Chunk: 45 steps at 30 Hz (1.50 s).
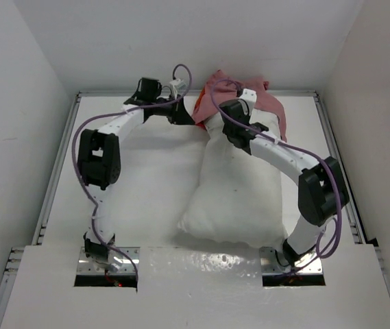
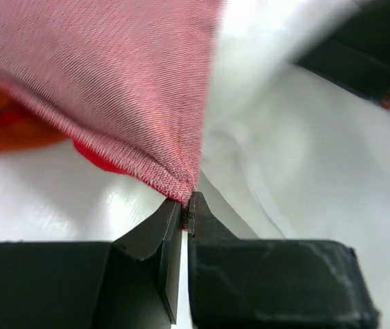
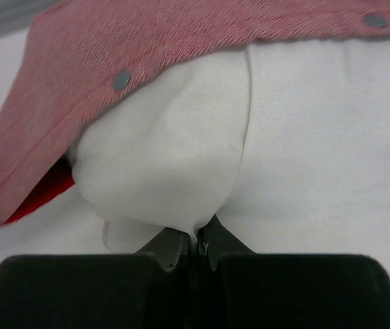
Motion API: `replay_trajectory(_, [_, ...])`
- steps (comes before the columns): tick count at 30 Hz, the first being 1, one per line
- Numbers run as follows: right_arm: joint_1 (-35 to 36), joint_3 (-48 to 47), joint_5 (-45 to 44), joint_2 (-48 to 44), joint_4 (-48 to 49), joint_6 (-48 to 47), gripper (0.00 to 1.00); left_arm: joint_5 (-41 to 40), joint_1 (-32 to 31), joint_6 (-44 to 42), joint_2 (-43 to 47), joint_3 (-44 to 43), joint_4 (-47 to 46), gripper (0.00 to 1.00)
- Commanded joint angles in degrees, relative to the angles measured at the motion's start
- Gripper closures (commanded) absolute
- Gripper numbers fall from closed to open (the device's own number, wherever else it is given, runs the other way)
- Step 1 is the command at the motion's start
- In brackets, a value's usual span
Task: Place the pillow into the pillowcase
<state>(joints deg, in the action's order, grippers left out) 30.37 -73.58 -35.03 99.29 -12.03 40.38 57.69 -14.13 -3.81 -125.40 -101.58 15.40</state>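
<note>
The white pillow [image 1: 239, 192] lies lengthwise at centre right, with its far end under the faded pink pillowcase [image 1: 277, 106] at the back of the table. My left gripper [image 1: 184, 115] is shut on the pillowcase's hem corner, which shows in the left wrist view [image 2: 181, 185] pinched between the fingertips of the left gripper [image 2: 186, 209]. There the pink pillowcase [image 2: 112, 75] stretches up and to the left, over the pillow [image 2: 304, 178]. My right gripper [image 3: 200, 241] is shut on a fold of the pillow [image 3: 167, 157], just under the pillowcase's open edge [image 3: 112, 48].
White walls close the table on three sides, and metal rails run along its left edge [image 1: 61, 171] and right edge [image 1: 338, 171]. Purple cables loop over both arms. The pillowcase edge carries grey snap studs [image 3: 120, 80].
</note>
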Motion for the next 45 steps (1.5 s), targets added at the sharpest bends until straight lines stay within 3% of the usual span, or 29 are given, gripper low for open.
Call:
replay_trajectory(1, [-1.9, -5.9, -7.4, -1.7, 13.2, -3.4, 1.00, 4.4, -0.1, -18.7, 8.2, -2.6, 19.0, 1.00])
replay_trajectory(8, [-2.2, -13.8, -6.9, 4.1, 13.3, -2.0, 1.00, 7.8, -1.5, -30.3, 10.1, -6.6, 35.4, 1.00])
replay_trajectory(14, [6.5, -9.0, -1.2, 3.7, 17.0, -2.0, 1.00, 5.3, 0.2, -22.3, 9.7, -5.7, 29.3, 1.00])
replay_trajectory(17, [8.6, -1.6, 1.4, 1.5, 22.9, 2.2, 1.00, -1.3, 0.2, -24.6, 11.1, -4.0, 31.0, 1.00])
replay_trajectory(19, [8.6, 0.9, 0.2, 0.8, 24.1, 3.8, 1.00, -2.8, 0.2, -35.2, 11.9, -4.0, 38.1, 1.00])
replay_trajectory(21, [8.6, -1.3, -0.3, 1.7, 22.0, 0.8, 1.00, -4.0, 0.2, -55.8, 11.6, -4.2, 56.2, 1.00])
replay_trajectory(23, [8.7, -2.0, 2.5, 2.8, 20.0, -1.4, 1.00, -8.5, 0.3, -62.9, 13.8, 2.3, 60.2, 1.00])
replay_trajectory(24, [8.6, -1.3, 8.5, 2.9, 19.9, -2.8, 1.00, -14.0, 0.8, -64.7, 16.6, 5.7, 60.2, 1.00])
replay_trajectory(25, [8.7, -0.3, 11.6, 2.4, 20.2, -3.3, 0.96, -17.0, 0.9, -66.4, 17.6, 10.8, 60.3, 0.97])
replay_trajectory(26, [8.7, 0.7, 14.8, 1.8, 20.6, -3.7, 0.82, -19.3, 1.5, -66.8, 18.2, 12.4, 60.2, 0.91])
replay_trajectory(27, [8.7, 2.6, 19.9, 1.1, 20.7, -4.9, 0.42, -23.3, 2.5, -66.4, 18.5, 13.3, 60.2, 0.83])
replay_trajectory(28, [8.7, 2.9, 21.4, 0.4, 18.6, -5.6, 0.29, -24.7, 3.2, -65.9, 18.6, 14.1, 60.3, 0.75])
replay_trajectory(29, [8.7, 1.9, 21.8, -1.1, 16.4, -7.8, 0.21, -25.5, 4.9, -65.5, 18.8, 14.0, 60.2, 0.59])
replay_trajectory(30, [8.6, 1.1, 22.1, -1.9, 12.3, -9.8, 0.06, -25.7, 5.8, -65.2, 19.3, 13.3, 60.3, 0.54])
replay_trajectory(31, [8.5, 0.1, 22.2, -2.8, 9.8, -11.7, 0.01, -25.0, 6.6, -64.7, 19.4, 10.2, 60.2, 0.48])
replay_trajectory(33, [7.9, -3.4, 23.0, -5.1, 5.1, -17.5, 0.01, -20.0, 8.2, -61.9, 18.8, 5.2, 60.2, 0.42])
replay_trajectory(36, [3.6, -8.7, 26.8, -7.2, -3.7, -20.5, 0.01, -10.7, 8.2, -58.5, 15.5, -7.8, 59.9, 0.06])
replay_trajectory(37, [0.0, -9.6, 31.2, -7.4, -6.3, -21.0, 0.09, -8.1, 8.1, -56.2, 14.2, -14.1, 55.7, 0.05])
replay_trajectory(38, [-2.0, -11.0, 33.6, -7.4, -7.4, -21.7, 0.31, -5.6, 7.5, -46.1, 12.7, -15.8, 51.0, 0.06])
replay_trajectory(39, [-3.9, -11.6, 34.7, -7.4, -8.3, -21.8, 0.87, -6.6, 6.7, -39.5, 12.3, -16.5, 44.3, 0.19])
replay_trajectory(40, [-7.1, -11.8, 34.2, -7.2, -8.3, -21.7, 0.96, -8.8, 4.4, -29.8, 12.0, -16.0, 31.7, 0.27])
replay_trajectory(41, [-8.7, -11.8, 34.3, -6.7, -7.3, -21.7, 0.94, -14.0, 3.1, -27.6, 11.0, -15.8, 27.3, 0.33])
replay_trajectory(42, [-11.9, -11.7, 35.9, -6.0, -6.4, -21.5, 0.62, -15.8, 1.7, -25.7, 10.2, -16.1, 20.7, 0.37])
replay_trajectory(43, [-13.3, -11.5, 37.8, -4.6, -5.4, -20.3, 0.42, -17.9, -0.7, -24.7, 7.2, -17.1, 18.5, 0.37])
replay_trajectory(45, [-16.6, -11.4, 41.1, -2.6, -1.4, -18.7, 0.22, -18.6, -2.6, -22.0, 3.0, -23.5, 16.8, 0.36])
